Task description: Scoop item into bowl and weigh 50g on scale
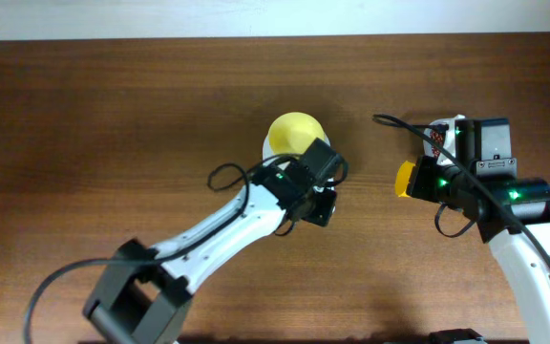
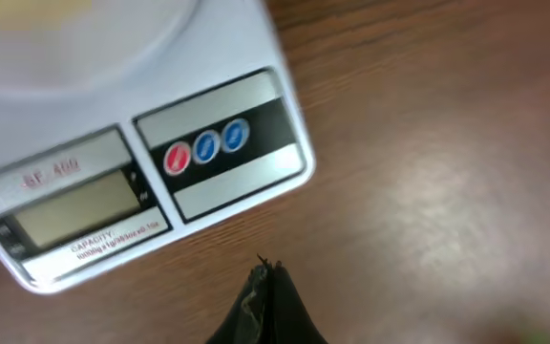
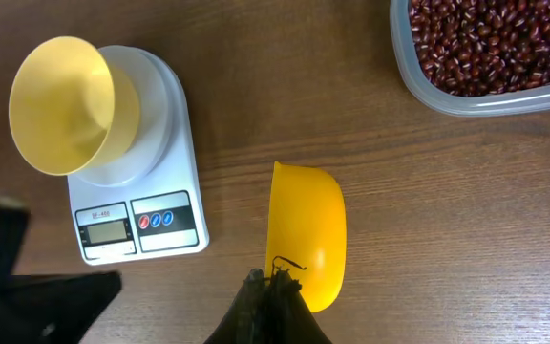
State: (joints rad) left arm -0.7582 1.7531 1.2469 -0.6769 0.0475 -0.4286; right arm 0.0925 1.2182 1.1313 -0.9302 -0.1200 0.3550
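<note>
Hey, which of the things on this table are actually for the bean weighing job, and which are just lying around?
For the job: round pale-yellow plastic bowl, small white digital scale under it, dark red-brown beans, clear plastic container holding them, bright-yellow plastic scoop.
Just lying about: no idle item shows; only the brown wooden table beneath.
</note>
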